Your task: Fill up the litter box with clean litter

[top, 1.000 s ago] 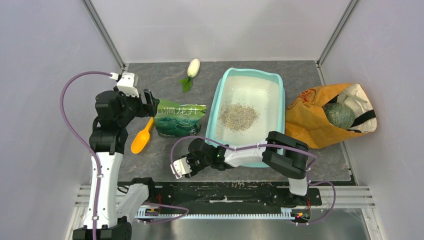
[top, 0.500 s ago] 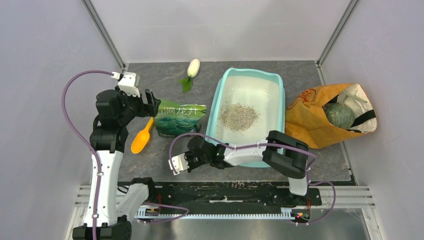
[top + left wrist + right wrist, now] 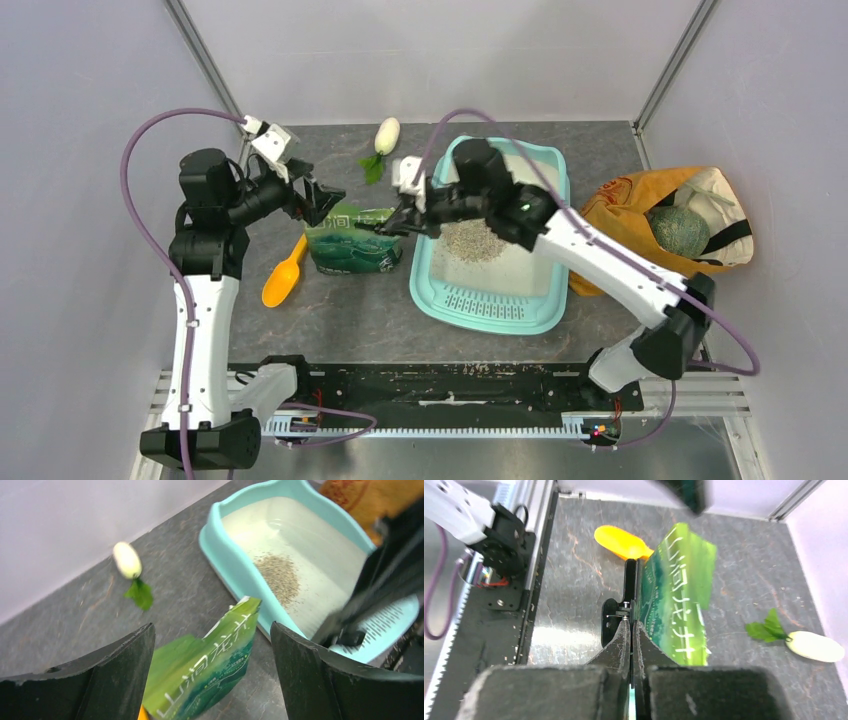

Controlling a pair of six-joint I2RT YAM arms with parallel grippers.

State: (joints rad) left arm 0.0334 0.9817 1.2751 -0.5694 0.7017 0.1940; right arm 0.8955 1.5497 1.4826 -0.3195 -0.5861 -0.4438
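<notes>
On the grey counter, seen from above, the orange scoop lies nearest, at 8 o'clock of the pouch, with its bowl toward the arms' bases. The box sits just beside the pouch at its 3 o'clock, with the slotted grille at the near, 6 o'clock end. The litter is a small loose pile on the white floor about mid-box, well short of covering it. The right arm crosses above the far half of the box. An orange bag sits just beside the box at its 3 o'clock.

The right gripper is at the pouch's 2 o'clock corner, its fingers pressed together. In the right wrist view the pouch's edge runs just beside them, and I cannot tell whether they pinch it. The left gripper hangs at the pouch's 11 o'clock, spread wide. In the left wrist view the pouch's top shows below the gap and touches neither finger.

Farthest off, a white radish with green leaves lies at 12 o'clock of the pouch, near the back wall
</notes>
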